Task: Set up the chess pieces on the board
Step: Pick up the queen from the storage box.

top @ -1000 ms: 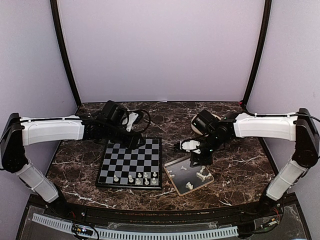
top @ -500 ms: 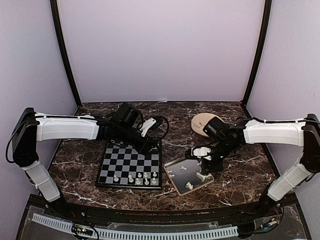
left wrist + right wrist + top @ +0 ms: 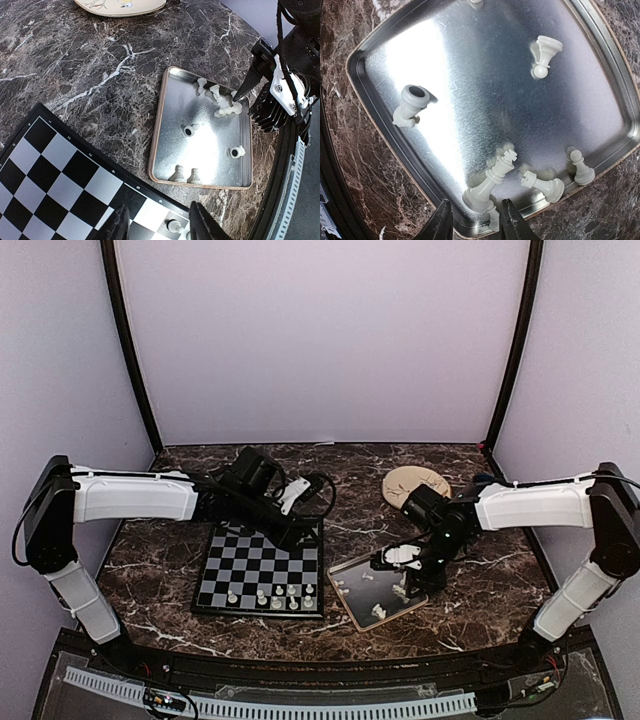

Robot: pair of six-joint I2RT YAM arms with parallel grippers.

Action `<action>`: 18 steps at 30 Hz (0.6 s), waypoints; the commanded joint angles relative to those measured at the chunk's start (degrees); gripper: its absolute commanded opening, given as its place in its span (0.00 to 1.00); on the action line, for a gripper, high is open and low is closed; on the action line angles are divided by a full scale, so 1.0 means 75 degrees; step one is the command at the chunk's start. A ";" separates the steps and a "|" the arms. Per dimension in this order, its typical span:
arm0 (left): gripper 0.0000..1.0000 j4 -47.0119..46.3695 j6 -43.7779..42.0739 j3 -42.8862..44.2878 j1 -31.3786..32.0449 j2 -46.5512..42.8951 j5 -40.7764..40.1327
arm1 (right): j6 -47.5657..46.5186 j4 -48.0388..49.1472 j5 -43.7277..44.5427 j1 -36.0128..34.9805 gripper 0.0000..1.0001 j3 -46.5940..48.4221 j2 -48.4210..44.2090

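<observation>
The board [image 3: 250, 560] lies left of centre, with several white chess pieces [image 3: 277, 596] standing along its near rows. My left gripper [image 3: 297, 536] hovers over the board's far right corner. Its jaws [image 3: 159, 226] are open and empty, above a pawn [image 3: 173, 226] on the board. Several more chess pieces [image 3: 190, 130] lie or stand in the metal tray [image 3: 352, 615]. My right gripper [image 3: 408, 572] hangs low over the tray's right side. In the right wrist view it [image 3: 476, 222] is open, and a toppled king [image 3: 492, 181] has its base just ahead of the fingertips.
A round beige plate [image 3: 415, 482] sits at the back, behind the right arm. The tray's raised rim [image 3: 380, 135] runs close under my right fingertips. A rook [image 3: 544, 186] and a pawn [image 3: 582, 170] lie beside the king. Dark marble table surrounds the board and tray.
The left arm has shifted a little right and nearer, toward the board's far right corner. The right gripper has shifted right and nearer over the tray, uncovering the plate, and its jaws have widened a little.
</observation>
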State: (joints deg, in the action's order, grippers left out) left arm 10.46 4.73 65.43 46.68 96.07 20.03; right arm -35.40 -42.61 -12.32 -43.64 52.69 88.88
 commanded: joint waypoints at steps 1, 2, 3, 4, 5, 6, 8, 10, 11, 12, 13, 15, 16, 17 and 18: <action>0.43 -0.0104 0.0090 -0.0145 0.0023 -0.0080 -0.0043 | 0.0134 0.0142 0.0224 -0.0104 0.33 0.0027 0.0207; 0.43 -0.0102 0.0100 -0.0154 0.0023 -0.0074 -0.0047 | 0.0146 0.0164 0.0259 -0.0116 0.33 0.0030 0.0244; 0.43 -0.0112 0.0106 -0.0163 0.0029 -0.0070 -0.0062 | 0.0159 0.0181 0.0298 -0.0119 0.33 0.0036 0.0269; 0.43 -0.0115 0.0113 -0.0174 0.0035 -0.0074 -0.0058 | 0.0164 0.0191 0.0321 -0.0139 0.33 0.0031 0.0274; 0.43 -0.0121 0.0118 -0.0189 0.0035 -0.0080 -0.0068 | 0.0170 0.0196 0.0330 -0.0157 0.32 0.0030 0.0278; 0.43 -0.0138 0.0123 -0.0218 0.0034 -0.0081 -0.0079 | 0.0171 0.0197 0.0339 -0.0180 0.32 0.0040 0.0278; 0.43 -0.0178 0.0146 -0.0265 0.0034 -0.0099 -0.0095 | 0.0175 0.0224 0.0381 -0.0253 0.32 0.0042 0.0517; 0.43 -0.0216 0.0182 -0.0323 0.0034 -0.0131 -0.0103 | 0.0196 0.0242 0.0461 -0.0304 0.32 0.0042 0.0574; 0.43 -0.0238 0.0194 -0.0357 0.0034 -0.0151 -0.0106 | 0.0196 0.0247 0.0494 -0.0323 0.32 0.0042 0.0604; 0.43 -0.0251 0.0206 -0.0389 0.0034 -0.0178 -0.0115 | 0.0211 0.0250 0.0519 -0.0334 0.32 0.0052 0.0638; 0.43 -0.0266 0.0212 -0.0416 0.0034 -0.0196 -0.0126 | 0.0227 0.0277 0.0554 -0.0344 0.32 0.0059 0.0660; 0.43 -0.0298 0.0231 -0.0477 0.0034 -0.0231 -0.0139 | 0.0284 0.0337 0.0642 -0.0359 0.32 0.0077 0.0734; 0.43 -0.0310 0.0244 -0.0509 0.0034 -0.0248 -0.0145 | 0.0321 0.0351 0.0692 -0.0377 0.32 0.0093 0.0761; 0.43 -0.0321 0.0248 -0.0528 0.0034 -0.0266 -0.0154 | 0.0352 0.0374 0.0763 -0.0379 0.31 0.0105 0.0782; 0.43 -0.0321 0.0258 -0.0549 0.0034 -0.0286 -0.0160 | 0.0389 0.0399 0.0826 -0.0373 0.31 0.0120 0.0808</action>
State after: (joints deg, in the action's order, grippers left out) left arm 9.02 6.02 62.72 46.68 96.05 19.25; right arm -33.89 -41.15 -8.32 -45.89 52.69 93.80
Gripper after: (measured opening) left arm 0.430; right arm 0.315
